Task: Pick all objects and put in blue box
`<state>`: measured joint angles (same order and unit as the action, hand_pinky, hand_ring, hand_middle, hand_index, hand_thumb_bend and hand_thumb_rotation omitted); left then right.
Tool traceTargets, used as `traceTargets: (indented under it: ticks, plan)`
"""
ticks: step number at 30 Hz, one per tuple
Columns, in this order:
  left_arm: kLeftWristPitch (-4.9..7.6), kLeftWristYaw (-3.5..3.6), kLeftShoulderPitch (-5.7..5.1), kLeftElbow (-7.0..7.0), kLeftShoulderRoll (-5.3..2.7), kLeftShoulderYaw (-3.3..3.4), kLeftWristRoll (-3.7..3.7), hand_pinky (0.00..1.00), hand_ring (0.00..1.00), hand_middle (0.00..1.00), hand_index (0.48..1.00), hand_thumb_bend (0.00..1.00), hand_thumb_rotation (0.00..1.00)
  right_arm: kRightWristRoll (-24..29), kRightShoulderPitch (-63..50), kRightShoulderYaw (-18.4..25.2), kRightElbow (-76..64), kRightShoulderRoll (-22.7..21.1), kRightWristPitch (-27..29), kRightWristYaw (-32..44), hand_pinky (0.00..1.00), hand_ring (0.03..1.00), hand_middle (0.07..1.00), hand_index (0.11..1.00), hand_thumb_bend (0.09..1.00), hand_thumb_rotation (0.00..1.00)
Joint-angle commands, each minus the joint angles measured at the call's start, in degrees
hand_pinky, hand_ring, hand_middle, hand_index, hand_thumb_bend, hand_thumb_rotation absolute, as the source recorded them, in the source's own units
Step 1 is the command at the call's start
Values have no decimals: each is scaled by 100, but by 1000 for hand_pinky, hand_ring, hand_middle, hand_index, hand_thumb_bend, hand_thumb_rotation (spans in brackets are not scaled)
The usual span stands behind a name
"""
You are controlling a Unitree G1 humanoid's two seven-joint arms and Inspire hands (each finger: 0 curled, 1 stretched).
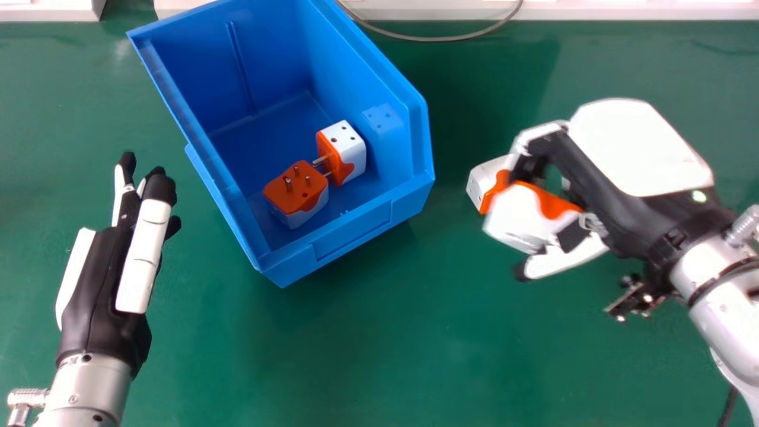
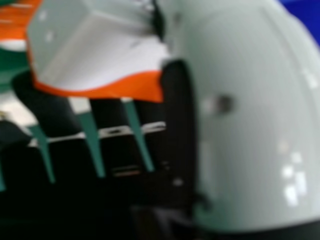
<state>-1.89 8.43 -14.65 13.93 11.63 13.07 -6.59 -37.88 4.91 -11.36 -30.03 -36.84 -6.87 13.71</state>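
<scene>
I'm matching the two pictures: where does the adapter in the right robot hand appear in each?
Head view: the held adapter is right of the blue box, in the right robot hand.
Right hand view: the held adapter is between thumb and fingers.
Shared landmark: that thumb.

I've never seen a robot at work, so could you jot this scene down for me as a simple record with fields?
Container: blue box on a green table
In box: two orange-and-white plug adapters
Right hand: pinching a third adapter, outside the box
On table: a fourth adapter, partly hidden
Left hand: idle, open, beside the box
</scene>
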Motion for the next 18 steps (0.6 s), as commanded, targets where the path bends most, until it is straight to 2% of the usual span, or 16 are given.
traceTargets:
  ticks: [1,5,9,14,15,16,17,18]
  plan:
    - [3,-72,17,110,-23,-39,101,929,964,992,985,749,956,148,246,98,-287,209,85,80,112,174,416,496,508,0]
    - [34,-105,123,-57,-4,-81,143,930,965,992,986,756,954,312,832,-99,-200,719,432,50,77,135,456,485,514,0]
    - [22,-127,124,-33,-7,-118,164,932,967,993,986,760,953,129,1417,-388,438,1175,880,-224,62,115,457,480,516,0]
    - [34,-133,107,-2,-16,-151,188,938,970,995,986,764,953,-412,2301,-844,1284,1751,1022,-425,43,93,434,477,514,0]
    - [39,-127,106,-6,-17,-150,183,942,973,996,987,764,954,-439,2459,-902,1484,1870,1057,-470,31,82,328,477,505,50]
    - [42,-123,105,-9,-17,-149,179,945,974,997,988,764,955,-453,2561,-935,1621,1948,1088,-501,25,77,263,478,499,83]
    - [40,-121,101,-1,-20,-150,177,948,975,998,988,763,956,-468,2693,-973,1807,2034,1121,-545,22,75,211,480,494,112]
    - [46,-116,101,-9,-21,-146,171,949,976,998,989,763,957,-515,2848,-1023,2029,2131,1151,-611,26,81,203,479,492,123]
